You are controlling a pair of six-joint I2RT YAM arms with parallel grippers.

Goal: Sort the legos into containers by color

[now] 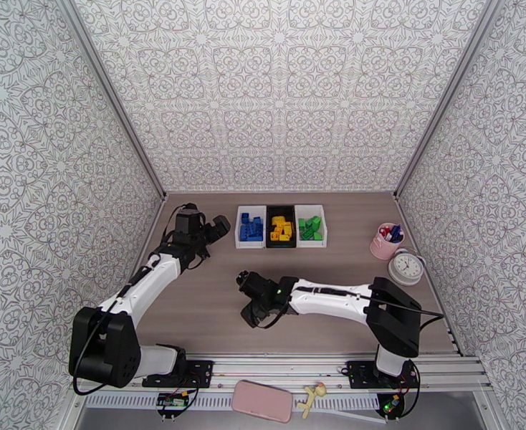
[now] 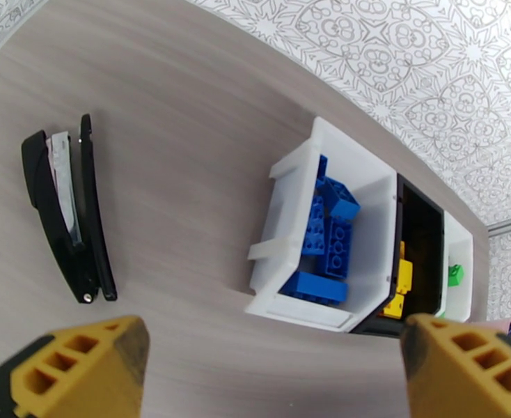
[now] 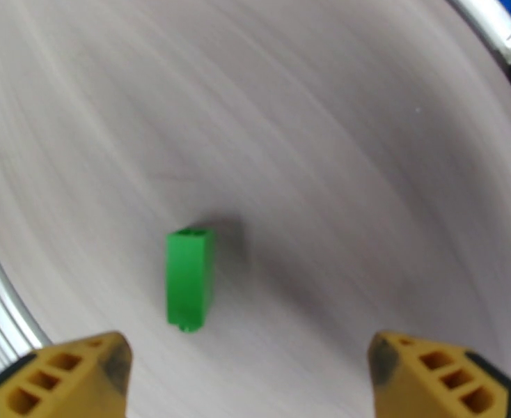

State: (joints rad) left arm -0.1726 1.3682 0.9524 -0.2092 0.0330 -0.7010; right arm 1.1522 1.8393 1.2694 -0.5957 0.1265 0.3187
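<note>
The right hand (image 3: 250,376) hangs released above a green lego (image 3: 189,279) lying on the counter (image 3: 339,134). The left hand (image 2: 273,364), also released, faces the white bin (image 2: 283,203) of blue legos (image 2: 328,240).

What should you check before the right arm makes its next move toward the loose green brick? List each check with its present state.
1. Right gripper open: ok.
2. Green brick lying free on the table: ok.
3. Brick centred under the gripper: not ok, it sits off to one side.
4. Gripper's height over the brick: cannot tell.
5. Right white bin holds green only: ok.
6. Left gripper away from the brick: ok.
</note>
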